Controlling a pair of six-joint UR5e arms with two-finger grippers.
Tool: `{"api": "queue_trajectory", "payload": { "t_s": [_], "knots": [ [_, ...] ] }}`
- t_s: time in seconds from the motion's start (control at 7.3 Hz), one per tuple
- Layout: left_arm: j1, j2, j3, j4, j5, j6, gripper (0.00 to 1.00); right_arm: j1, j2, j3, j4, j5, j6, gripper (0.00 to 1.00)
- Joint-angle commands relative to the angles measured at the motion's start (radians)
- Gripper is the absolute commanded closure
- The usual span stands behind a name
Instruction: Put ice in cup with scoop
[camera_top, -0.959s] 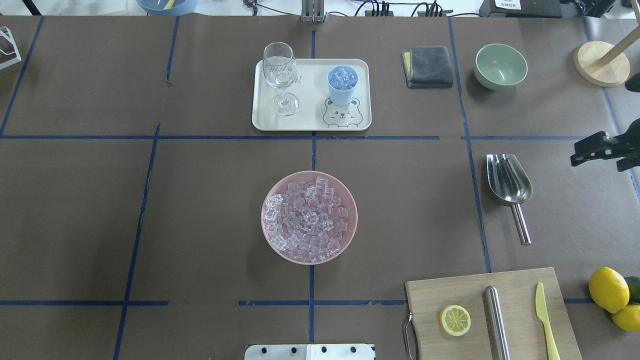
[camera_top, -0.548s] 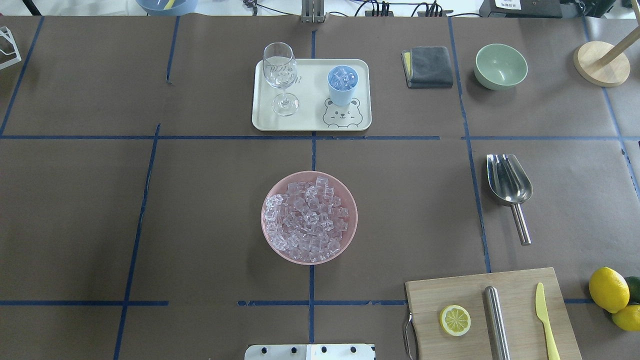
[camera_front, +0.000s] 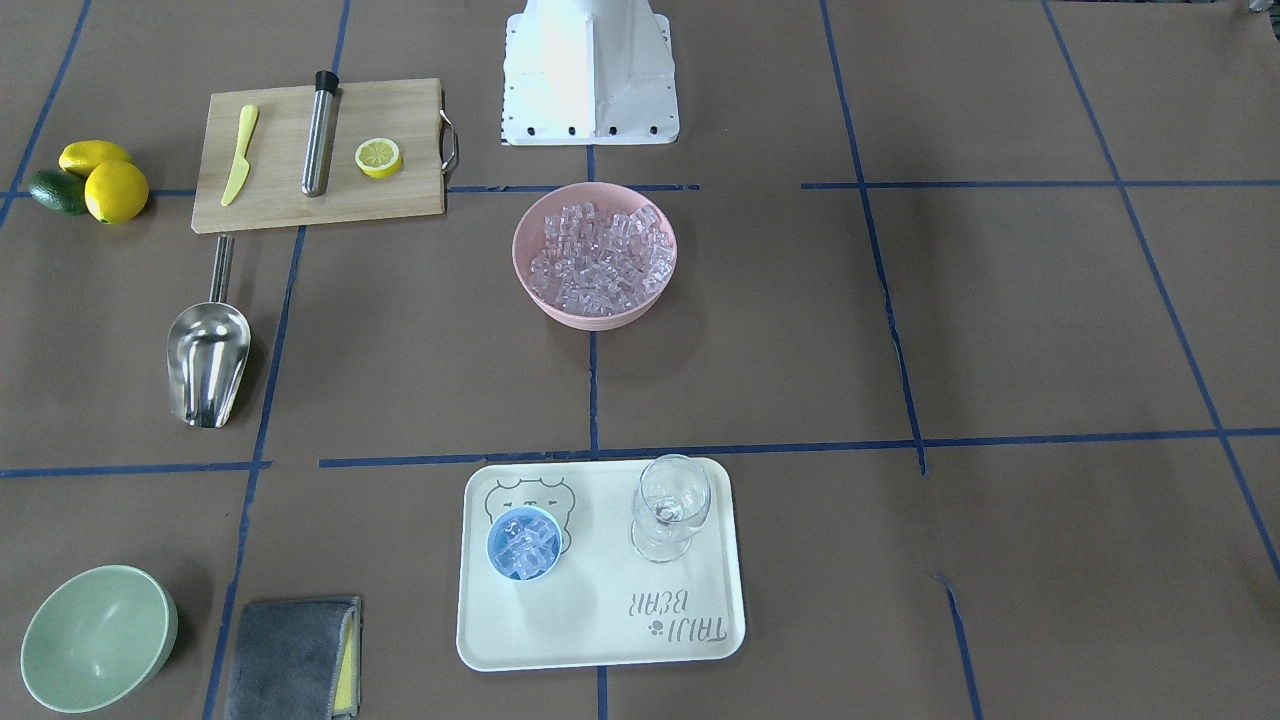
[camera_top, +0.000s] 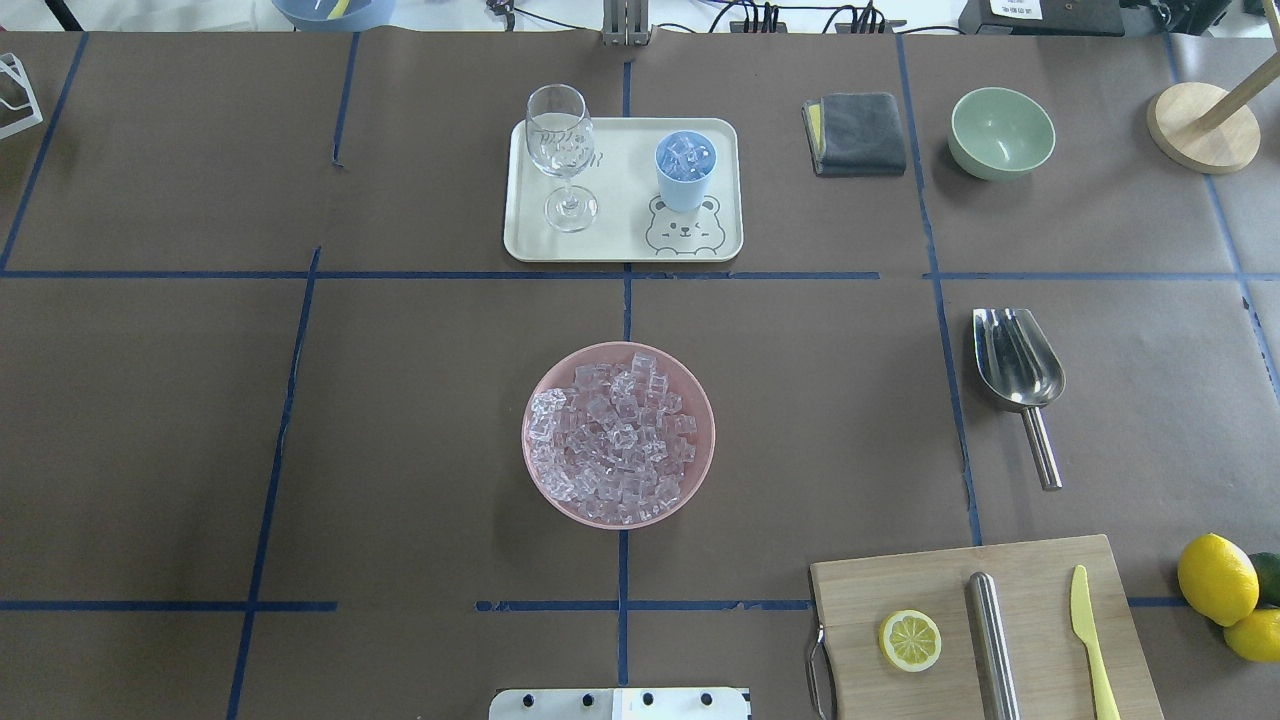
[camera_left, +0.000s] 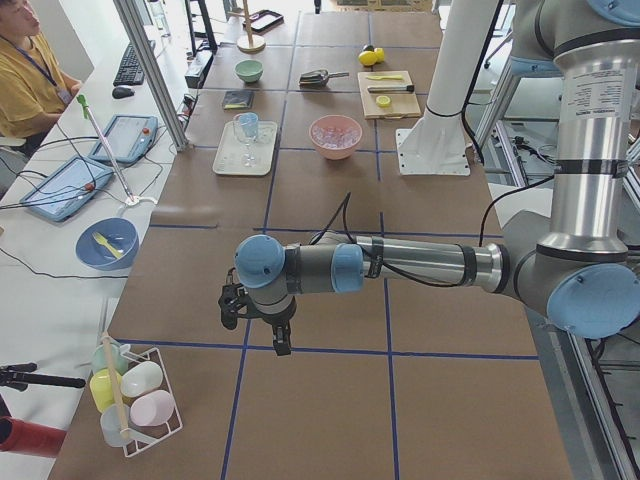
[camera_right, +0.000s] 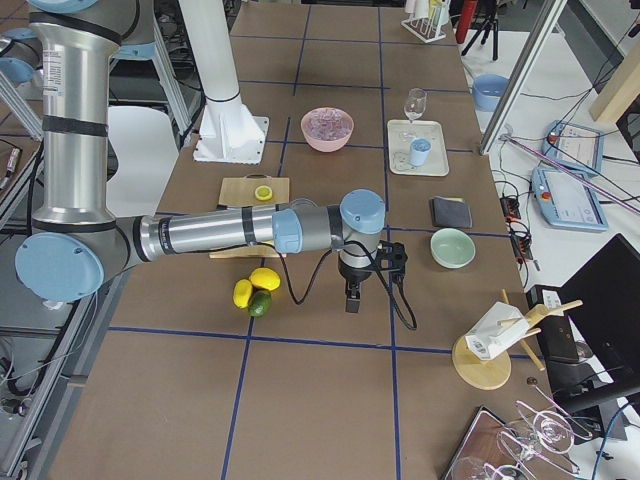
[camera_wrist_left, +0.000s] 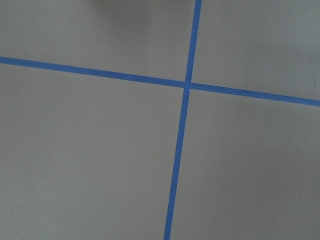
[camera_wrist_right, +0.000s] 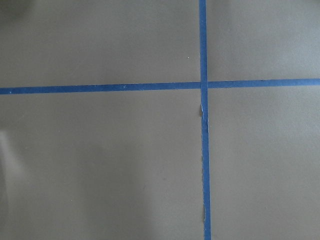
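A heap of clear ice (camera_top: 618, 435) fills the pink bowl (camera_top: 534, 470) at the table's middle. The light-blue cup (camera_top: 686, 170) stands on the white tray (camera_top: 620, 245) and holds several ice cubes. The steel scoop (camera_top: 1020, 365) lies flat on the paper to the right, handle toward the robot, with nothing touching it. My left gripper (camera_left: 282, 347) hangs over bare table far from all of these, seen only in the exterior left view. My right gripper (camera_right: 352, 300) hangs near the lemons, seen in the exterior right view. I cannot tell whether either is open or shut.
A stemmed glass (camera_top: 560, 150) shares the tray. At the back right lie a grey cloth (camera_top: 856, 133), a green bowl (camera_top: 1001, 131) and a wooden stand (camera_top: 1203, 125). A cutting board (camera_top: 900, 580) with lemon slice, steel cylinder and yellow knife sits front right, beside lemons (camera_top: 1217, 578).
The right gripper, at the right edge of the overhead view a second ago, has moved out of that view. The scoop, cup and bowl have not moved.
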Motion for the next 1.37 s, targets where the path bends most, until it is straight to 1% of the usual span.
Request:
{"api": "queue_trajectory", "payload": {
  "t_s": [0.0, 0.14, 0.27, 0.41, 0.55, 0.82, 1.1, 1.23],
  "knots": [
    [-0.001, -0.002, -0.008, -0.006, -0.004, -0.017, 0.00, 0.003, 0.001, -0.003, -0.006, -0.001, -0.006, 0.00],
    [0.002, -0.005, 0.011, -0.031, -0.002, -0.011, 0.00, 0.014, 0.005, -0.003, -0.022, 0.004, -0.006, 0.00],
    [0.001, -0.003, 0.007, -0.065, 0.004, -0.015, 0.00, 0.014, 0.020, -0.003, -0.057, 0.018, -0.009, 0.00],
    [0.001, 0.001, -0.001, -0.072, 0.003, -0.011, 0.00, 0.011, 0.021, -0.005, -0.066, 0.019, -0.067, 0.00],
    [0.001, 0.000, -0.005, -0.072, 0.003, -0.008, 0.00, 0.009, 0.028, -0.005, -0.104, 0.015, -0.141, 0.00],
    [-0.001, -0.005, -0.011, -0.065, 0.007, -0.002, 0.00, 0.034, 0.082, -0.020, -0.192, -0.007, -0.274, 0.00],
    [0.001, -0.012, -0.010, -0.067, 0.007, -0.002, 0.00, 0.035, 0.076, -0.026, -0.192, 0.004, -0.273, 0.00],
    [0.002, -0.025, -0.002, -0.067, 0.007, -0.002, 0.00, 0.037, 0.068, -0.049, -0.184, 0.009, -0.269, 0.00]
  ]
}}
